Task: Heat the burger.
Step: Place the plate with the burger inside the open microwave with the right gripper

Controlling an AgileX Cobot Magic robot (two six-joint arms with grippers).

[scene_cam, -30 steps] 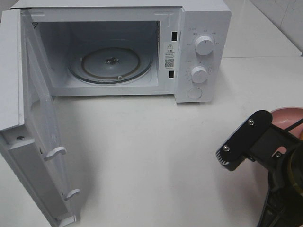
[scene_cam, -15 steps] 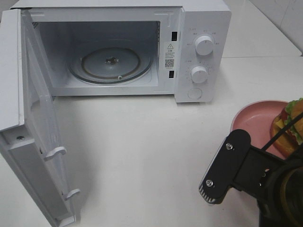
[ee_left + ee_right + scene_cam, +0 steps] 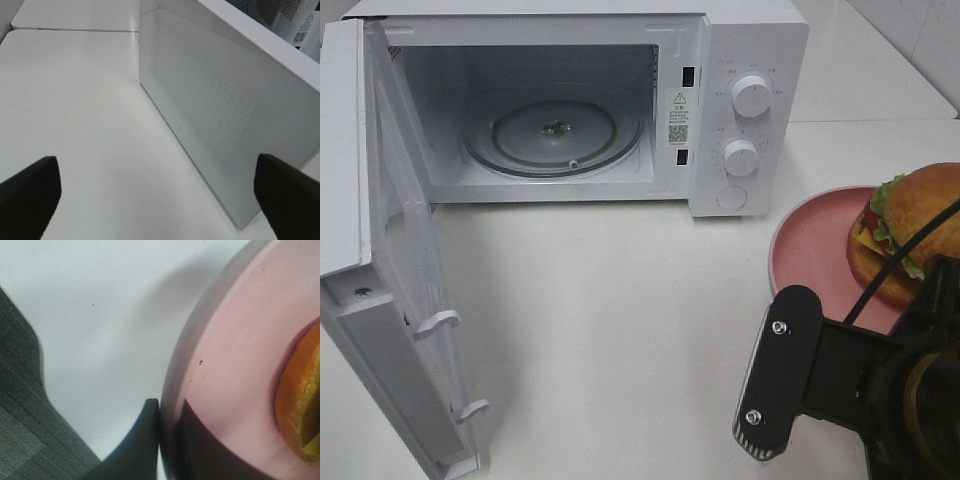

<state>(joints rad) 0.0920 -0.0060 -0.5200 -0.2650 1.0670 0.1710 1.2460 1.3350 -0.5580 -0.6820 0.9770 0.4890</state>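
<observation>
Golden glossy burger (image 3: 912, 225), round pink plate (image 3: 812, 255)

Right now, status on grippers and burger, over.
Right gripper shut on pink plate rim. Left gripper open, empty. Burger on plate, outside microwave. Door open; nothing blocking.

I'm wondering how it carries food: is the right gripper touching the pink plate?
Touching. In the right wrist view, the right gripper pinches the plate rim, one finger on each side.

A white table (image 3: 620, 300) (matte, softly and evenly lit) fills the scene. Pale wall tiles (image 3: 930, 40) rise behind it, and grey textured floor (image 3: 20, 430) shows past its edge.
</observation>
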